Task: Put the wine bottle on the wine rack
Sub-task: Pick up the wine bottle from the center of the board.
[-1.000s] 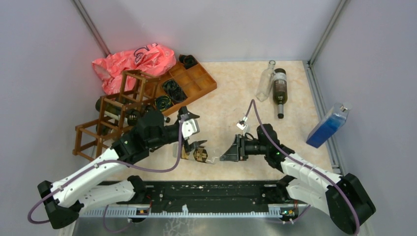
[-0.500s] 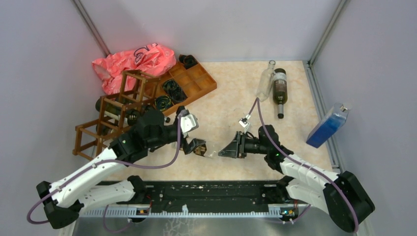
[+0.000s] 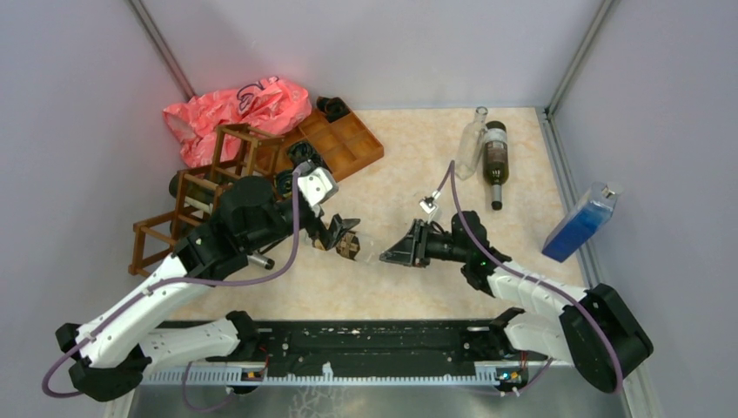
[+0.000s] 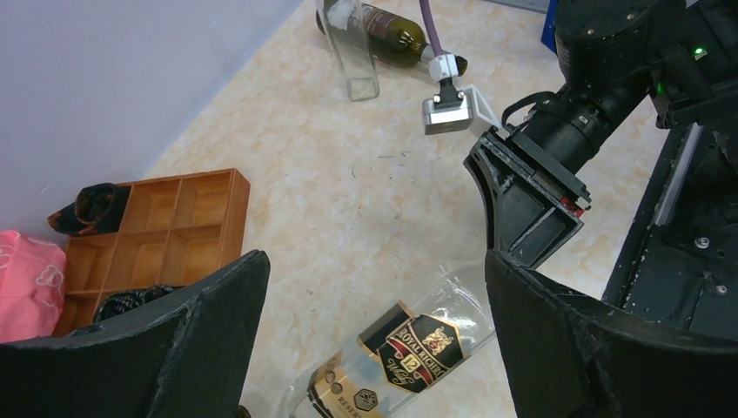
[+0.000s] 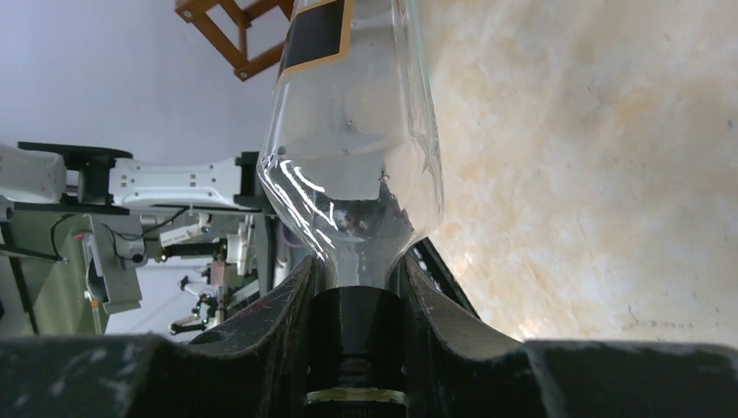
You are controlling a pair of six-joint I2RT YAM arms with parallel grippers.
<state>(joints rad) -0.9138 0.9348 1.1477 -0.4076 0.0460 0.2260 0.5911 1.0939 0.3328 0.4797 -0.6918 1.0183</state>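
My right gripper [image 5: 358,292] is pressed together on the black-capped neck of the wine bottle [image 4: 409,344], a clear one with a dark and gold label. The bottle lies nearly flat over the middle of the desk [image 3: 418,174]; whether it touches the surface, I cannot tell. My left gripper [image 4: 374,287] is spread wide above the labelled end, and its fingers do not touch the glass. The wine rack [image 3: 193,193] stands at the left, near the bottle but apart from it, and a dark bottle [image 3: 180,185] lies in it. Just behind the rack is an orange-brown tray [image 3: 352,139]
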